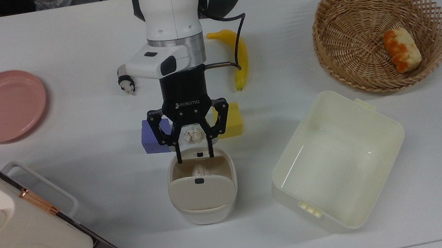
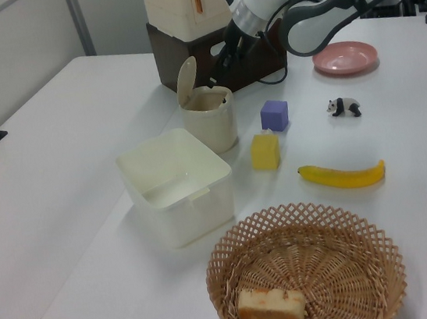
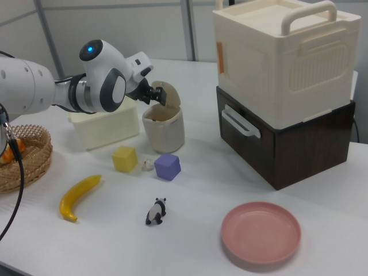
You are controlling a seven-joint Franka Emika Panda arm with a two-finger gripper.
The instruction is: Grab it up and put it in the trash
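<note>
Top view shows the gripper [image 1: 195, 158] spread wide over the bin [image 1: 202, 185], the pale paper wad [image 1: 201, 170] lying inside its open mouth, so the drop looks done and next comes lifting clear.

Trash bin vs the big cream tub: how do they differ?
The trash bin is smaller with rounded corners; the tub is larger and boxier. The trash bin has a swing flap lid with black marks; the tub is lidless. The open gripper hangs over the trash bin, not the tub. Both are cream.
</note>
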